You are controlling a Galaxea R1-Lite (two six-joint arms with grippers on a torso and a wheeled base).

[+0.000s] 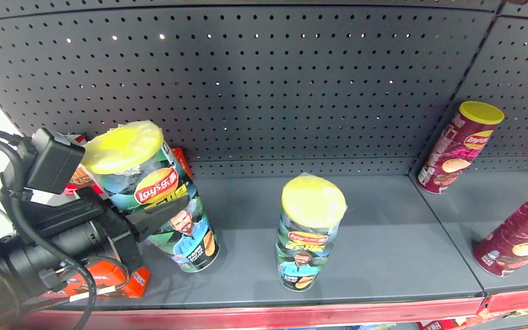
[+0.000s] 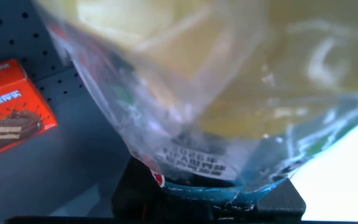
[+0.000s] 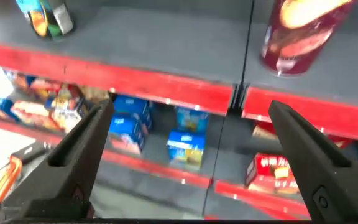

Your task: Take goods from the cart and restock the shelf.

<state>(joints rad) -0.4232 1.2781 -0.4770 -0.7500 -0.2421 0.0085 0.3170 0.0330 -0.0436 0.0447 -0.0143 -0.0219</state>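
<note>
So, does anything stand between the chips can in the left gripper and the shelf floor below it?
Nothing visible does. The held can in the left gripper is tilted over bare shelf floor; the second can stands apart on its right, the orange box under the arm.

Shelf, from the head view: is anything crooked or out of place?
Nothing is clearly wrong. The green can in the left tool leans outward, as does the rear maroon can on the right, but that may just be the camera angle. The middle can stands upright.

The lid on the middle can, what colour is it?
Yellow. The lid shows best in the head view.
</note>
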